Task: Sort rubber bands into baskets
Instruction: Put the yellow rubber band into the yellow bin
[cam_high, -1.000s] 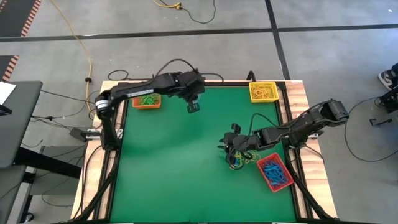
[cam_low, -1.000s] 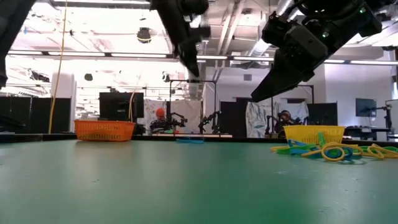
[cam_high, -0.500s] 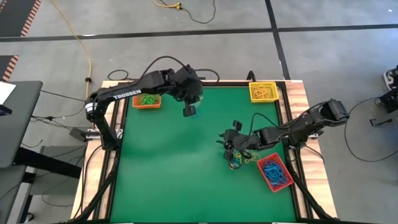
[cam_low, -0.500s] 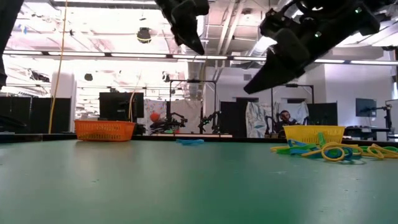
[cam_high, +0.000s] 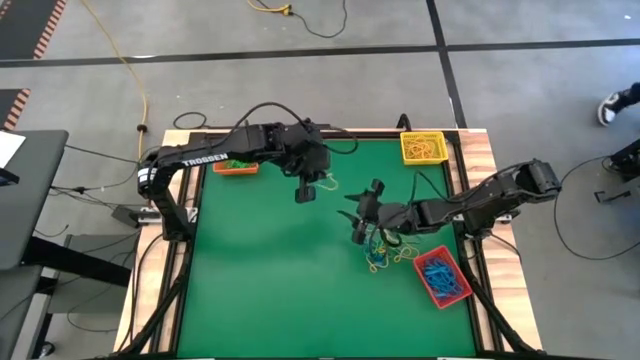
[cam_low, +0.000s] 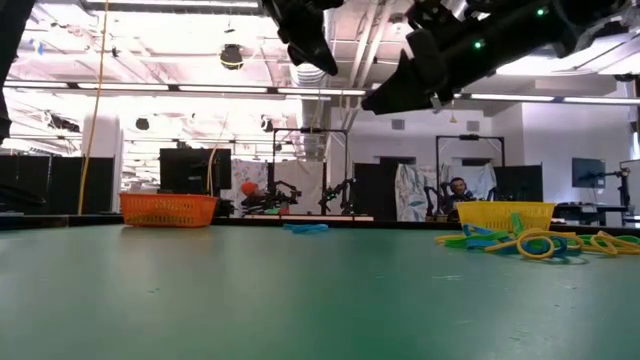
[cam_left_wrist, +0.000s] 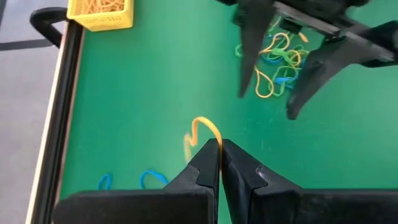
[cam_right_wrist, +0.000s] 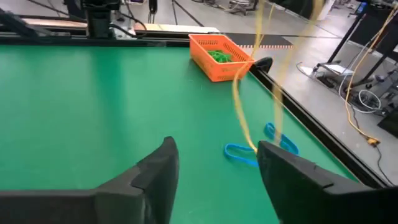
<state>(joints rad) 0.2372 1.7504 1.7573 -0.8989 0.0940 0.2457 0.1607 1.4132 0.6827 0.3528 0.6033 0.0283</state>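
High view: since a second ago the left gripper (cam_high: 306, 190) has moved a little over the mat toward the loose pile of rubber bands (cam_high: 385, 252), and the right gripper (cam_high: 355, 212) has lifted off that pile toward it. The left claw is clenched on a yellow rubber band (cam_left_wrist: 207, 129). The right claw hangs spread, grasping nothing. Both arms reach inward, grippers near each other, just beyond the pile.
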